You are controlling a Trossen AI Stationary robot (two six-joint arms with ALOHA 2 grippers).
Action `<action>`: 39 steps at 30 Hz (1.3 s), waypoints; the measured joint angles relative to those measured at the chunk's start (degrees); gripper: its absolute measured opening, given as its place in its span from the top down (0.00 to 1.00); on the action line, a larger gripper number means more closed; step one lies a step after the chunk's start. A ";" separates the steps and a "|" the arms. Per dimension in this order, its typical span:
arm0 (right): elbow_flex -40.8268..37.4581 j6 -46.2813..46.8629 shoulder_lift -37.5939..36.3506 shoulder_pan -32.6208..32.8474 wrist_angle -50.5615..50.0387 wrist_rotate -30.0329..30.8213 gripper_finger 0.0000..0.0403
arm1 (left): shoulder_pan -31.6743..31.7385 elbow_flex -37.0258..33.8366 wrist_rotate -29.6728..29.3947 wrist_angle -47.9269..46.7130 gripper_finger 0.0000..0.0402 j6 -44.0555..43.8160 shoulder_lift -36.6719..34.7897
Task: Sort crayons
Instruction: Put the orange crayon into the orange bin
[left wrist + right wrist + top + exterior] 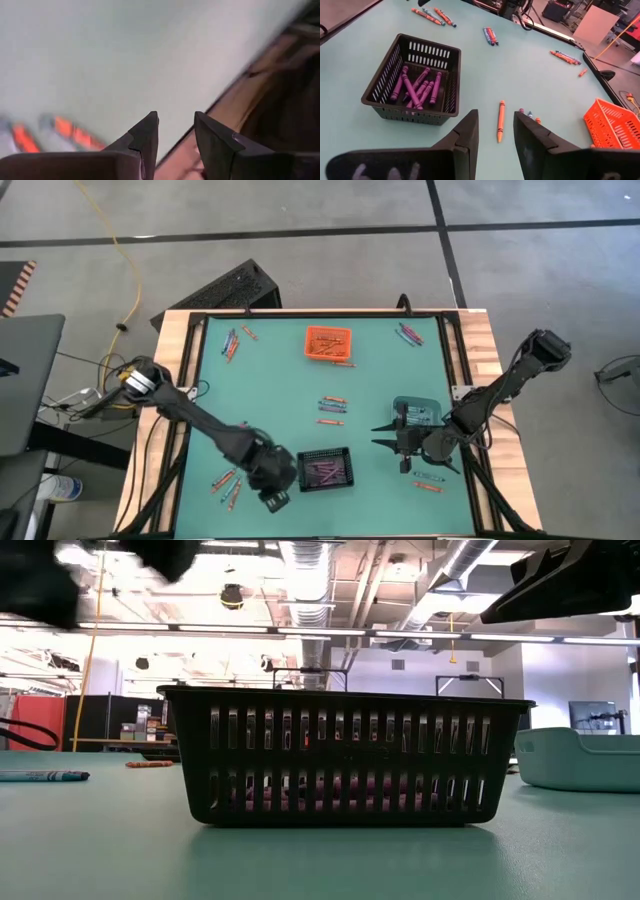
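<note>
Two dark, jointed arms are seen, built of black segments. The left arm [190,415] is fitted near its base with a white band. Each gripper, such as the right gripper [495,131], is formed of two black wedge-shaped fingers.

Grey concrete floor [300,230] spreads beyond the table's far edge, crossed by dark seams, with a yellow cable [128,270] snaking past the far-left corner. Overhead, silver ducts [310,565] and bright strip lights [330,632] run across an open ceiling, white walls [560,675] behind.
</note>
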 joint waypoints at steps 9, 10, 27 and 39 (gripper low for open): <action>0.02 -5.43 0.00 -0.10 0.05 -1.40 0.71 | -5.99 -6.70 -2.10 4.62 0.72 -19.94 0.04; 0.00 -6.31 0.00 -0.30 0.09 -1.46 0.71 | -6.47 -6.96 -2.02 4.57 0.72 -21.00 0.04; 0.02 -8.71 0.00 -10.61 0.05 -10.96 0.71 | -11.18 -12.68 -1.10 6.83 0.72 -31.28 0.04; 0.00 -8.77 0.00 -11.67 0.48 -13.53 0.71 | -11.65 -13.84 -1.00 6.99 0.72 -30.99 0.02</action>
